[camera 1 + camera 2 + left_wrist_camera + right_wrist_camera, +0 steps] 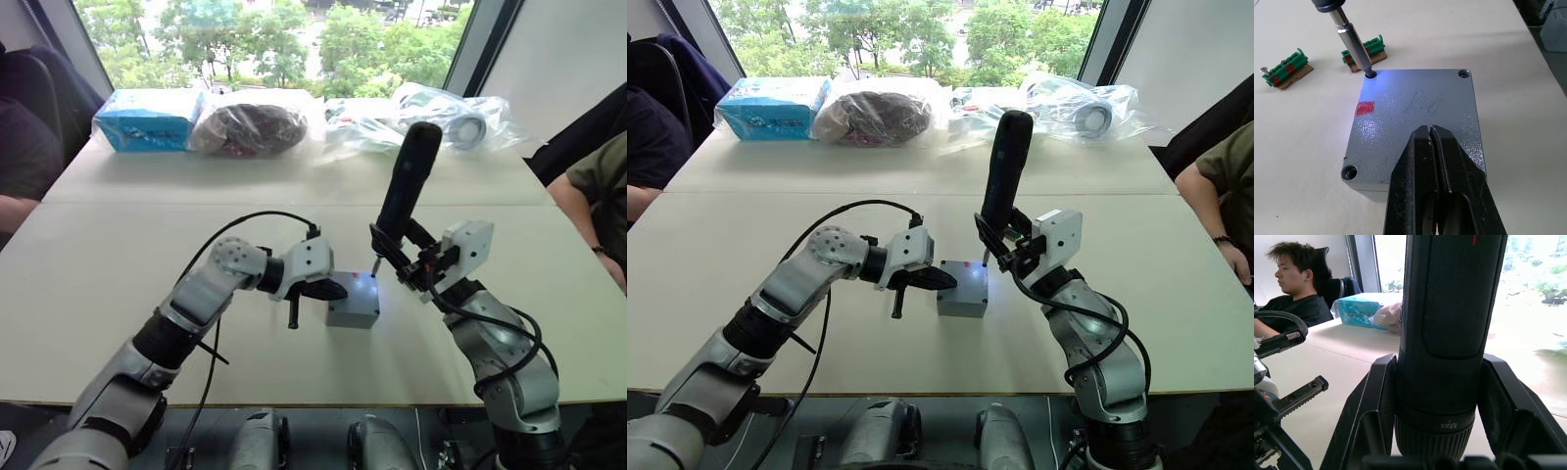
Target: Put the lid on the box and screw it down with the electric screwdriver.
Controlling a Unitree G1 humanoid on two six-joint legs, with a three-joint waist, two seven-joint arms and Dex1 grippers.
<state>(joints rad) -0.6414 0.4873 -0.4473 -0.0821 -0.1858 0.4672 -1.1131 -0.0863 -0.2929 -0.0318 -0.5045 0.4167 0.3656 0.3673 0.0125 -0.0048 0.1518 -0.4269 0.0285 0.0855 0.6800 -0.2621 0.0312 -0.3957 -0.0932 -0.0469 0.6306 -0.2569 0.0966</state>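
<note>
With the lid [1418, 115] already seated flush on the grey box [353, 311] near the front of the table, the right gripper [409, 257] clamps the black electric screwdriver [404, 191] almost upright, its metal bit [1353, 41] sunk into a corner screw hole and its tip light washing that corner blue. The left gripper [1436, 169], fingers pressed together and holding nothing, rests its tips on the lid's top, apparently to pin box and lid so they do not turn under the driver. A red mark [1364, 107] shows on the lid near the driven corner; the other visible corner holes look dark, and whether they hold screws cannot be told. Two green terminal blocks [1364, 50] lie just beyond the box on the pale, matte table [118, 245]. Along its far edge sit a blue packet [149, 119] and clear plastic bags of parts [431, 117] before a window onto trees, with seated people at both sides.
</note>
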